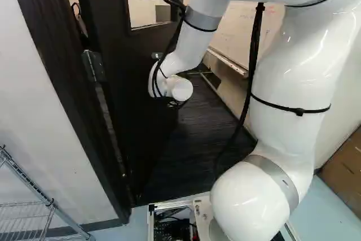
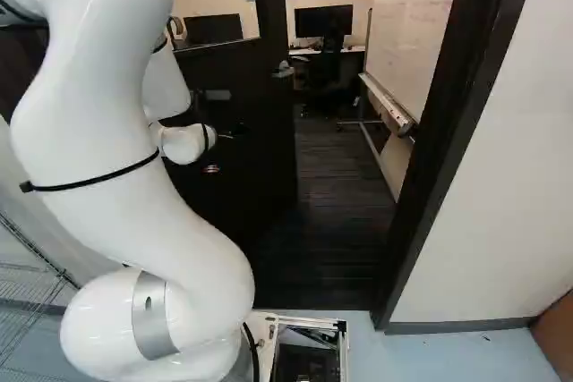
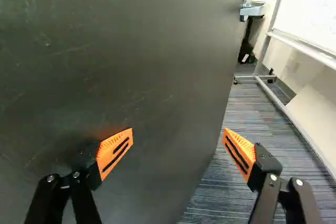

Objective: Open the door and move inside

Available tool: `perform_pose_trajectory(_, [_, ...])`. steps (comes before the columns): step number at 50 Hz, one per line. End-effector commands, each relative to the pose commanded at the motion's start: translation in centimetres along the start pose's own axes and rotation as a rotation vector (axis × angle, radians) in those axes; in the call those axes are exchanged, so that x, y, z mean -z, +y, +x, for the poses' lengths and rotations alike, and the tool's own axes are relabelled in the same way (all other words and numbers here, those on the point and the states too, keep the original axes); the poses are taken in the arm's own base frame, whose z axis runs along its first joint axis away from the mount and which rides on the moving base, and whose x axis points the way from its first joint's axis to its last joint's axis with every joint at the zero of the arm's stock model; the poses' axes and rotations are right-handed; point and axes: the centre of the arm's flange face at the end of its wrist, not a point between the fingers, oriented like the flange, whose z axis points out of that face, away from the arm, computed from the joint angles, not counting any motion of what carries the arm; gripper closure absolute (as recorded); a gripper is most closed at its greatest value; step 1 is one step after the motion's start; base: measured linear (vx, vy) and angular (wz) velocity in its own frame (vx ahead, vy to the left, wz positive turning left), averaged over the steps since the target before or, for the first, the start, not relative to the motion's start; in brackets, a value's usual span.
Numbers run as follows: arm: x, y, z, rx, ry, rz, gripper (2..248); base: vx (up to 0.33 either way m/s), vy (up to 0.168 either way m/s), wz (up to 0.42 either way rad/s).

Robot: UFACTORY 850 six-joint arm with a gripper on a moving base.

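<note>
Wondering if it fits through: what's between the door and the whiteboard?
Dark floor, then a desk and monitor farther back, in the right base view.

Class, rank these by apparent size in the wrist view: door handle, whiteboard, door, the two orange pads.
1. Door
2. Whiteboard
3. Orange pads, too alike to rank
4. Door handle

In the right base view, the whiteboard (image 2: 419,20) stands right of the open door (image 2: 264,163), just past the door frame (image 2: 452,123). Farther back, a monitor (image 2: 324,22) sits on a desk (image 2: 356,49). The wire rack (image 1: 25,218) is low at the left of the left base view, on the near side of the wall.
</note>
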Motion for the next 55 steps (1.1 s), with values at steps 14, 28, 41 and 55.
perform_pose_trajectory(14, [-1.2,-1.5,0.2,0.023,0.015,0.044,3,0.0,0.0,0.0])
perform_pose_trajectory(28, [-2.3,-2.8,0.5,0.046,0.031,0.085,3,0.0,0.0,0.0])
perform_pose_trajectory(41, [-3.0,-3.8,0.6,0.066,0.044,0.12,3,0.0,0.0,0.0])
perform_pose_trajectory(55, [-3.4,-4.7,0.8,0.088,0.06,0.156,3,0.0,0.0,0.0])
